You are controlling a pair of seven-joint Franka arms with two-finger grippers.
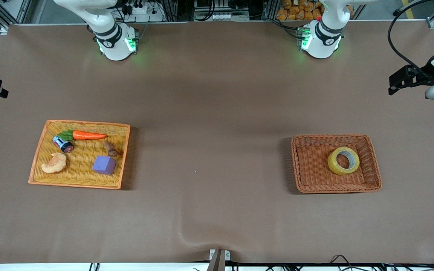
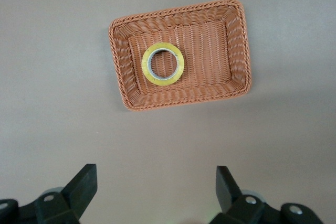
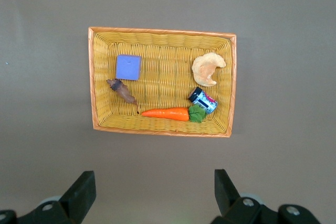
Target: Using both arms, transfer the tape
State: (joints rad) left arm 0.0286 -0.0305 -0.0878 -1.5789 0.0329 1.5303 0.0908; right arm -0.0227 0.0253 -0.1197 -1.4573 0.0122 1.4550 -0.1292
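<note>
The brown basket [image 1: 335, 187] sits nearest you, tape [image 1: 343, 160] lying flat inside. Left gripper [image 2: 156, 192] and right gripper [image 3: 155, 192] both hang high, fingers wide, holding nothing. Heads up: grabbing a flat ring probably risks snagging the weave, or fumbling the handover.

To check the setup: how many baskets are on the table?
2: the brown basket holding the tape at the left arm's end, the yellow basket at the right arm's end.
</note>
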